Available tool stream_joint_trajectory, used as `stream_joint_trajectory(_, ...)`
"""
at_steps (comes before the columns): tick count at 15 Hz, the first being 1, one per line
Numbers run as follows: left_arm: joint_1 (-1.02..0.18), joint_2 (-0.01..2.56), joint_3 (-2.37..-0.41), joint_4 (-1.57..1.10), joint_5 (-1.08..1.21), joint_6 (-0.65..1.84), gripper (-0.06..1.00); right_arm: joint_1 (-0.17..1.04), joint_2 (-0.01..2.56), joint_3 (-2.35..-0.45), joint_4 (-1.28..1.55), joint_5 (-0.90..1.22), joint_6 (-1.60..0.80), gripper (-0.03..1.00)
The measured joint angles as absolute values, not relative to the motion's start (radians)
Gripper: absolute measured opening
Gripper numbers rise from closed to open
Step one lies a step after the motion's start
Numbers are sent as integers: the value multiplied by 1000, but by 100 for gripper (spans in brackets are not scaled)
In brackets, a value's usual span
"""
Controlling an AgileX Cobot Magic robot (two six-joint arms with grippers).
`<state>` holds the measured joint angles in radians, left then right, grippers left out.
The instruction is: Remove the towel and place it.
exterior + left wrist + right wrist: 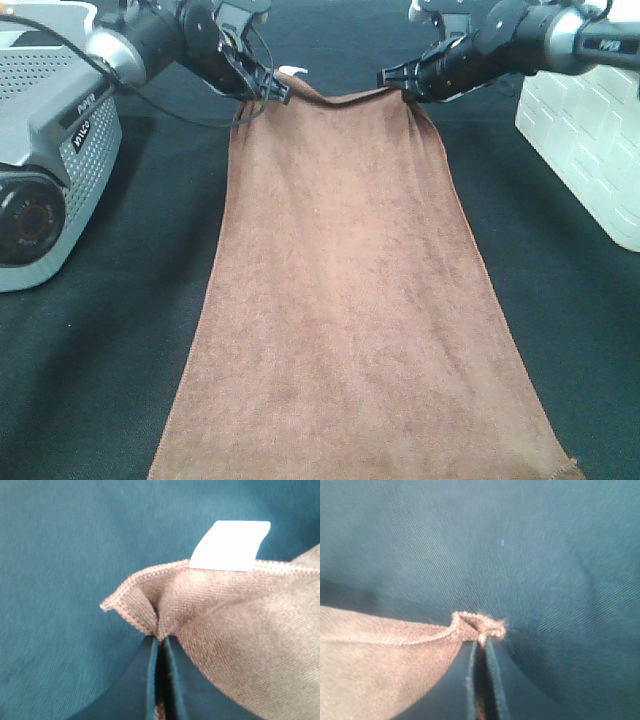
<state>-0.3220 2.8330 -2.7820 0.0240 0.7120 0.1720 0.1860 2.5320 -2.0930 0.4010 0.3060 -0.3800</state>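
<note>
Exterior high shows the left gripper (280, 90) and right gripper (392, 78) each clamped on a far corner of the towel (350, 320), keeping it spread flat for laying down.

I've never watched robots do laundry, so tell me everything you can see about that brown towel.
The towel is a long brown rectangle of fuzzy terry-like cloth with stitched hems. It is spread flat, running toward the camera over the dark table, its near end cut off by the picture. A small white tag sticks out of the far short edge. The left gripper and right gripper each pinch one far corner, bunching it.
</note>
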Motion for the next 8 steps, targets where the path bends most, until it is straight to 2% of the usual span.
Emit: stream_joint_trajectory(8, -322, 2931, -2780, 13, 557, 172, 1, 186, 2666, -2179, 432, 310, -382, 3)
